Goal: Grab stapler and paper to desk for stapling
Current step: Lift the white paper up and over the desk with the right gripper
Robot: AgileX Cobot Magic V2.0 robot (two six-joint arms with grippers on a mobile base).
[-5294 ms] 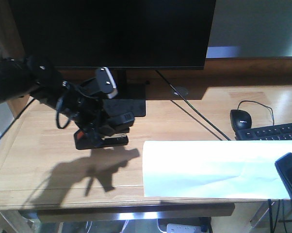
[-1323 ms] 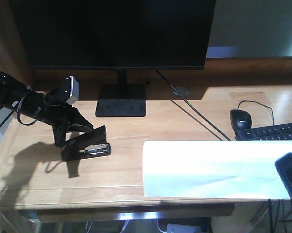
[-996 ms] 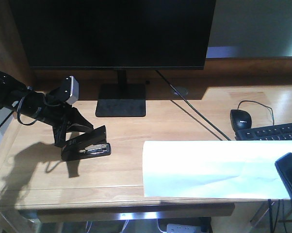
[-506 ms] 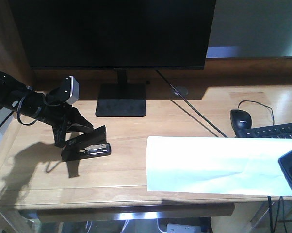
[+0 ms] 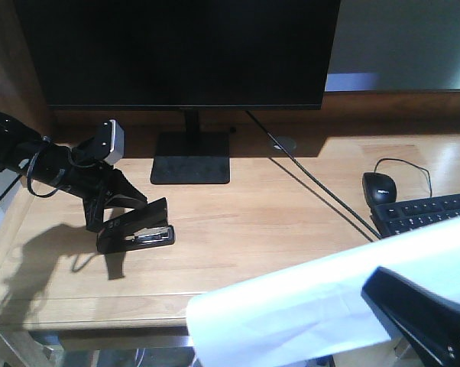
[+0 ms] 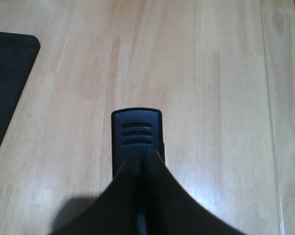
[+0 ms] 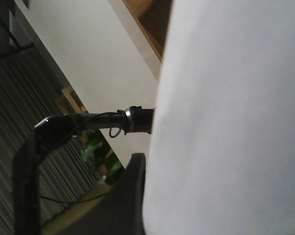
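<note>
Off the worktop's (image 5: 276, 206) front right corner, paper (image 5: 291, 313) now hangs tilted, pinched by the right gripper (image 5: 377, 289). Half a second ago it lay flat, so it is likely being repositioned. Stapler (image 5: 138, 229) rests near the left edge, with the left gripper (image 5: 108, 218) narrow on its rear. Only the left wrist view shows those jaws nearly together.

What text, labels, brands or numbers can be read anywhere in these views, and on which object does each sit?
No text can be read in any view.
On the keyboard, the key legends are too small to read.
On the stapler, there are only moulded ridges and no lettering.
The paper is blank and the monitor screen is dark.
</note>
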